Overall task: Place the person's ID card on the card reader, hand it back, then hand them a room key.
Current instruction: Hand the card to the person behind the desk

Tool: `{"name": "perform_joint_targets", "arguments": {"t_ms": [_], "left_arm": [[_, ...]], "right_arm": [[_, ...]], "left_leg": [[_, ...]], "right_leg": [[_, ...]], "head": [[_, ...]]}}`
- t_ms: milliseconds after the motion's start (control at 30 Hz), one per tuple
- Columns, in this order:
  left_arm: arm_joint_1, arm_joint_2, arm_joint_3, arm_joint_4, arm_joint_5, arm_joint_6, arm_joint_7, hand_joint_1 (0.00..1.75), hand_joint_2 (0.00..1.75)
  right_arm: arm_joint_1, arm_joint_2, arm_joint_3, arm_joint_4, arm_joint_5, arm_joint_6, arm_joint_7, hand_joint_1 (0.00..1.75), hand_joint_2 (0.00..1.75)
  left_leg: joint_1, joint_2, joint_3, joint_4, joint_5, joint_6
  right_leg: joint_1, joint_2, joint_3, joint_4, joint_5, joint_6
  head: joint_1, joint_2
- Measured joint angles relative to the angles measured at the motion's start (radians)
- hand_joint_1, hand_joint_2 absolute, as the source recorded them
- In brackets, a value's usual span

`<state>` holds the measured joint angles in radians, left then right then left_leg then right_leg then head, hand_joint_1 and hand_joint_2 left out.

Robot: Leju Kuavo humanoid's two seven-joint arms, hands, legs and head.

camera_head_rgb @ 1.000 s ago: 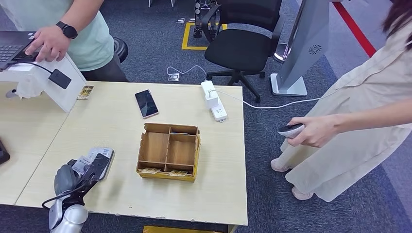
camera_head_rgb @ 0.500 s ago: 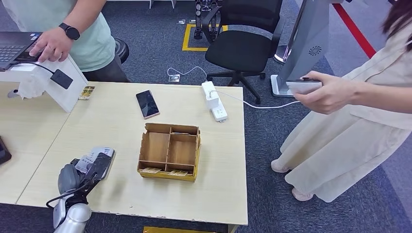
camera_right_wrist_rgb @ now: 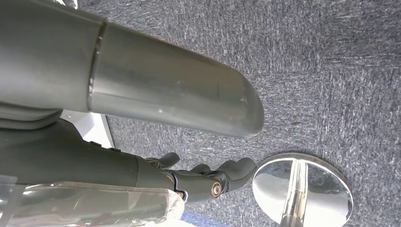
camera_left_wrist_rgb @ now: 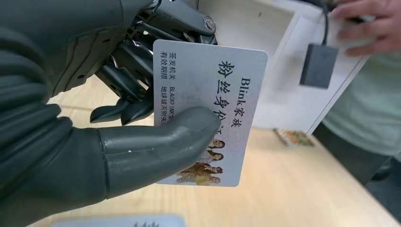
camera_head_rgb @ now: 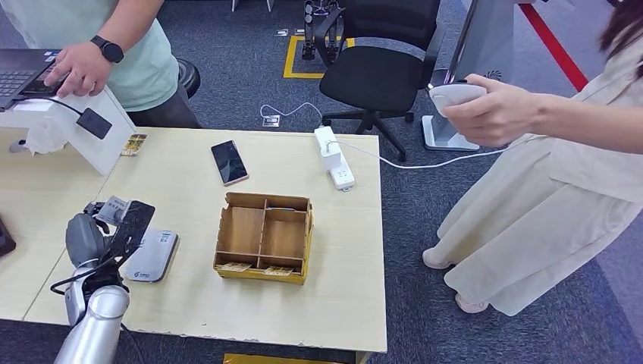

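At the near left of the table (camera_head_rgb: 189, 303), the left hand (camera_head_rgb: 114, 227) pinches the ID card (camera_left_wrist_rgb: 210, 113) between thumb and fingers, holding it up above the tabletop. The card's printed face, with Chinese text and a small group photo, shows in the left wrist view. Just beside the hand, flat on the table, lies the grey card reader (camera_head_rgb: 154, 256). The right hand (camera_right_wrist_rgb: 208, 177) hangs over grey carpet next to a shiny round chair base (camera_right_wrist_rgb: 302, 194); its fingers are loosely curled and nothing shows in them, though part of the hand is hidden. Further in, mid-table, stands a cardboard box (camera_head_rgb: 264, 236) with compartments; a few cards lie in its narrow front slots. Beyond it lie a dark phone (camera_head_rgb: 228, 161) and a white power strip (camera_head_rgb: 334, 158). At the far left, a person's hand (camera_head_rgb: 78, 67) rests on a laptop above a white stand (camera_head_rgb: 91, 133). To the right, another person holds up a white device (camera_head_rgb: 455, 95)
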<state>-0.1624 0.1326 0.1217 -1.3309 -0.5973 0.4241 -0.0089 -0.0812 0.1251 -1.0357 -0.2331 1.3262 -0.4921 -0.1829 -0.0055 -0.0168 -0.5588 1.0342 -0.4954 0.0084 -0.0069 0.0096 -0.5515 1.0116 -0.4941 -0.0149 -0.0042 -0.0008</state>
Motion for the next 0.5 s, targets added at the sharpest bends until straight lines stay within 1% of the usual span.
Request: {"name": "perform_joint_targets", "arguments": {"t_ms": [233,500], "left_arm": [[-0.078,0.027,-0.002,0.011,-0.061,0.014,0.022,1.75,1.75],[-0.132,0.033,-0.014,0.061,-0.118,0.027,0.059,1.75,1.75]], "right_arm": [[-0.008,0.0,0.0,0.0,0.005,0.013,0.013,0.0,0.0],[-0.015,0.0,0.003,0.0,0.012,0.014,0.018,0.0,0.0]], "left_leg": [[0.0,0.0,0.0,0.0,0.0,0.0],[0.0,0.0,-0.001,0.0,0.0,0.0]], "right_leg": [[0.0,0.0,0.0,0.0,0.0,0.0],[0.0,0.001,-0.001,0.0,0.0,0.0]], "head": [[0.0,0.0],[0.0,0.0]]}}
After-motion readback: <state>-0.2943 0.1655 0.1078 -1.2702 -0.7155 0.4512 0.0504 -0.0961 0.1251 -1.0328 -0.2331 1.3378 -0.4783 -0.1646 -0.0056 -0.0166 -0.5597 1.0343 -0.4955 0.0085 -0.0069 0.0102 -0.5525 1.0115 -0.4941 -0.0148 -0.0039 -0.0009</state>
